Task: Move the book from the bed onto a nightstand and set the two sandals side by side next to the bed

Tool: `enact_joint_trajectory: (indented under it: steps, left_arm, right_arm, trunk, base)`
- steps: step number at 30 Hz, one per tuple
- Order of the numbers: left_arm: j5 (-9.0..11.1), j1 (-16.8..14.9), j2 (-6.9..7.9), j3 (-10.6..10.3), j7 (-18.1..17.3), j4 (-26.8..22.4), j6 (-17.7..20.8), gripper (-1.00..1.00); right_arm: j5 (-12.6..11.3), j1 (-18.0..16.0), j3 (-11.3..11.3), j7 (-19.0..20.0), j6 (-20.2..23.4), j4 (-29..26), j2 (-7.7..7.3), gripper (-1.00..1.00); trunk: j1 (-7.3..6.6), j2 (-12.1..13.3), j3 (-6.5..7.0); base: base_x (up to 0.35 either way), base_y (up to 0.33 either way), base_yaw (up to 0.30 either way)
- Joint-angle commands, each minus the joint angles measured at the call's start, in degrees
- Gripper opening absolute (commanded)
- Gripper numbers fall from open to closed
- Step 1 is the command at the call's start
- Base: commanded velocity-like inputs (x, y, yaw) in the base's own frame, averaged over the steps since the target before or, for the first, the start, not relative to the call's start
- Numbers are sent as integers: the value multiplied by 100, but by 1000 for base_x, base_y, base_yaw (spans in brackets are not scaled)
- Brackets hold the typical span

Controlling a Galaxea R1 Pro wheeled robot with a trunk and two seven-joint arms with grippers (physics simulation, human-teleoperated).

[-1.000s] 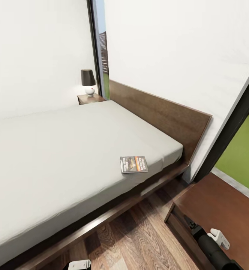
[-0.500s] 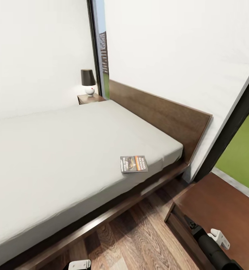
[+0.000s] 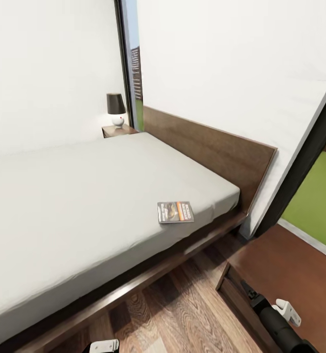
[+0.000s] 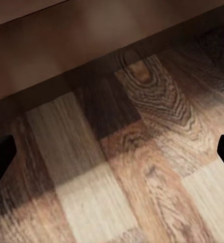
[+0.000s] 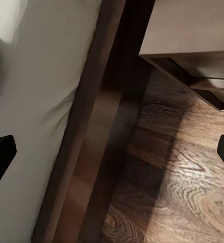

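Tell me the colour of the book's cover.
Dark grey with an orange band and pale lettering; the book shows best in the head view.

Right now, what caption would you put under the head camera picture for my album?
A small book lies near the corner of the grey bed, with one nightstand close by and another nightstand holding a lamp beyond.

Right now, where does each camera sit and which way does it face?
Head view: up high, looking down across the pale grey mattress bed, the small paperback book near its edge and a dark brown nightstand; black right arm at the lower edge.
Left wrist view: aimed down at the wood-plank floor; dark fingertips at both sides.
Right wrist view: aimed down along the bed's side; dark fingertips.
Shared: floor and bed frame.
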Motion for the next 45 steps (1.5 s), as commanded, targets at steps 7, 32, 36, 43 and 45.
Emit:
enact_joint_trajectory:
  steps: [7, 32, 36, 43, 45]
  left_arm:
    - [32, -3, 5, -45, 48, 2, -24, 100]
    - [41, -6, 2, -45, 57, 5, -24, 100]
    - [42, -4, -50, -45, 56, 12, -22, 100]
    - [42, -5, -108, -45, 56, 14, -24, 100]
    - [41, -5, -113, -45, 57, 13, -24, 100]
  right_arm:
    - [-21, 3, -10, 13, 30, -5, 1, 100]
    - [-514, -4, -912, 67, 108, 261, -155, 100]
    - [-746, -357, -1017, -155, 102, 571, -600, 100]
    - [-879, -1351, -1018, -723, 134, 1381, -824, 100]
    - [-878, -1622, -1008, -777, 132, 1648, -842, 100]
  trunk:
    - [22, -43, 43]
    - [22, -43, 136]
    - [22, -43, 136]
    - [22, -43, 136]
    - [22, -43, 136]
  base:
    - [0, 0, 0]
    - [0, 0, 137]
    - [0, 0, 281]
    - [0, 0, 283]
    - [0, 0, 284]
